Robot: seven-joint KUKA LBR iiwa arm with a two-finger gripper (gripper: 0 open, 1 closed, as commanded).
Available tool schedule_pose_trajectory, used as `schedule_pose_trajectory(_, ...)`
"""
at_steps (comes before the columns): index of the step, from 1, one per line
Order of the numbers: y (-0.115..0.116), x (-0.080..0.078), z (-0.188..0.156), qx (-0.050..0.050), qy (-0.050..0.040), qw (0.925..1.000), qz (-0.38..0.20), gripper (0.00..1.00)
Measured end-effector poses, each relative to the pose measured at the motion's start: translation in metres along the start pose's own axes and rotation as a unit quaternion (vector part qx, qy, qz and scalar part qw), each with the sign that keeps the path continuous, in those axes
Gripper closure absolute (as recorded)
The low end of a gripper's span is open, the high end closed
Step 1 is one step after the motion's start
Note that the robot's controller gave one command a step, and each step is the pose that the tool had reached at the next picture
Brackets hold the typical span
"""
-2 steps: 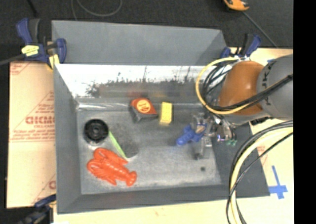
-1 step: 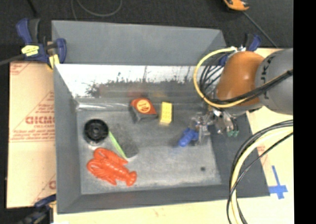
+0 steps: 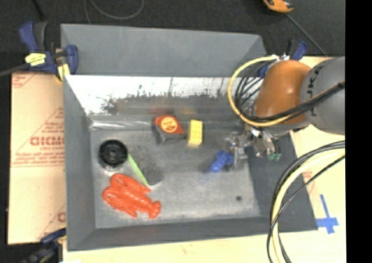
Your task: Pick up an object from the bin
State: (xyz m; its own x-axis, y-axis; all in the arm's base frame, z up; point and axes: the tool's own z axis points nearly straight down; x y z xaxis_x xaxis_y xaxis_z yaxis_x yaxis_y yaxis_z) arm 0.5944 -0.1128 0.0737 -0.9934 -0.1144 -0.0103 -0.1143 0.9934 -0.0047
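**Jaws low beside a blue piece, right of the bin's centre**

The grey bin (image 3: 78, 140) took the arm (image 3: 285, 90) (orange-capped at the wrist) from the right. At the left lay a red lobster toy (image 3: 131, 196), and above it a black disc (image 3: 112, 153). Toward the back wall sat an orange tape measure (image 3: 167, 126) and, just beside it, a yellow block (image 3: 195, 132). Smallest, a blue piece (image 3: 219, 164) lay right of centre, the jaws low just beside it; whether spread or pinching, I could not tell.

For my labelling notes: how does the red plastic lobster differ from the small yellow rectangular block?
The red plastic lobster is larger than the small yellow rectangular block. The lobster lies lower left, the block near the back wall. The lobster's outline is jagged, the block's straight. Both lie on the bin floor.
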Motion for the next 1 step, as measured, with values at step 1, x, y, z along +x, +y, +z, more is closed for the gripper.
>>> schedule_pose_trajectory(1, -0.0380, -0.0080, -0.1972, -0.001, 0.0031, 0.9999, 0.017, 1.00)
